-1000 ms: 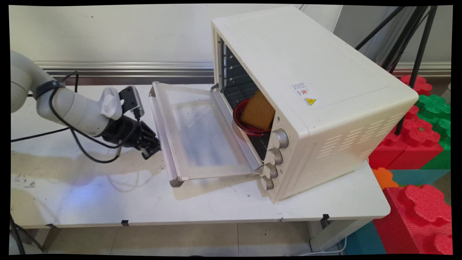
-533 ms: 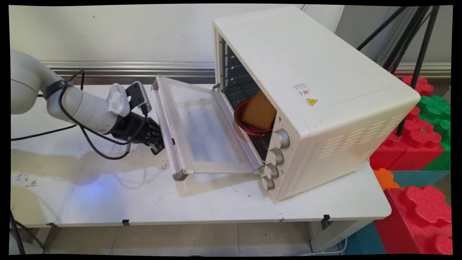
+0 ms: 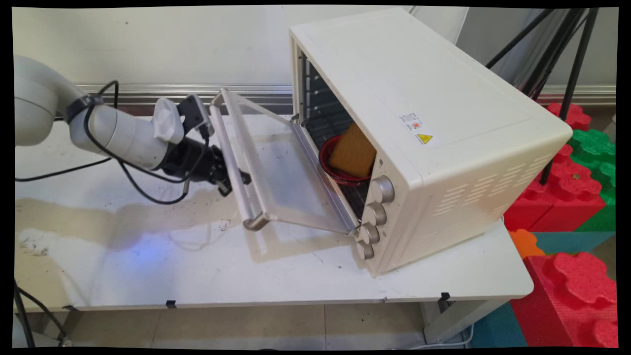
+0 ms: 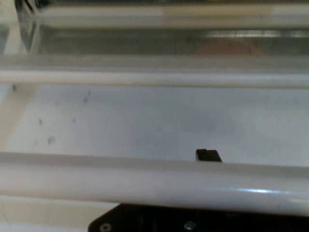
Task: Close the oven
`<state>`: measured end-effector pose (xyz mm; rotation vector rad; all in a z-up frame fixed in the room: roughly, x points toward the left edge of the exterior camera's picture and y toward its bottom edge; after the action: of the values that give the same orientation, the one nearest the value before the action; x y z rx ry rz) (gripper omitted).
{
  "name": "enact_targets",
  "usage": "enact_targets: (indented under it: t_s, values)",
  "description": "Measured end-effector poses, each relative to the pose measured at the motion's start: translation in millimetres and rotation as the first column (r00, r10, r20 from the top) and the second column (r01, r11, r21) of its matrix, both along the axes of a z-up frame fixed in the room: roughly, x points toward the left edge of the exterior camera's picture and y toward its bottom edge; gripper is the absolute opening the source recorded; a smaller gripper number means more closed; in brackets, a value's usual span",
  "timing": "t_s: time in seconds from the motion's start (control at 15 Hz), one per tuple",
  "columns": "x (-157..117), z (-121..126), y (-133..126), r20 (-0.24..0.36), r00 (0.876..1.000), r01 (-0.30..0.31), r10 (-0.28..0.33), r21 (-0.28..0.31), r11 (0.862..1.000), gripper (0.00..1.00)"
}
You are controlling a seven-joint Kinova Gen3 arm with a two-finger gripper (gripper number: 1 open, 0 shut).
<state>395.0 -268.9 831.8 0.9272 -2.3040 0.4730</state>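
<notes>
Found a white table (image 3: 296,286) nearest the camera, stained tan along its left half. Saw big red foam blocks (image 3: 567,291) on the floor past its right end, with green ones behind them. Noted further in a cream toaster oven (image 3: 419,98) standing at an angle on the table, four round metal knobs (image 3: 382,189) down its front corner. Found its glass door (image 3: 286,177) hinged at the bottom and partly raised, tilted between flat and upright, the free edge pointing left. Made out a silver bar handle (image 3: 229,148) along that free edge. Saw the black two-finger gripper (image 3: 235,178) reaching in from the left, touching the handle about midway along its length and poking past it on the underside. Found it pressed together, not pinching the bar; in the hand view, saw only the bar crossing just above the black linkage, with one black tip beyond it. Noted black cables (image 3: 148,197) looping below the wrist. Spotted inside the oven a red bowl (image 3: 335,172) on the rack, with a square orange-brown sponge (image 3: 352,153) leaning in it. Saw black tripod legs (image 3: 574,74) behind the oven, by the wall
</notes>
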Motion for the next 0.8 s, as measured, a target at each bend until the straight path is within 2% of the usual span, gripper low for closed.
enact_targets:
  t_s: [0.4, 0.8]
  values:
    - [-20, 29, -21, -0.052, 0.999, 0.001, -0.005, -0.078, 0.997, 0.0]
    - [-30, 47, -35, -0.08, 0.997, 0.0, -0.01, -0.122, 0.992, 0.0]
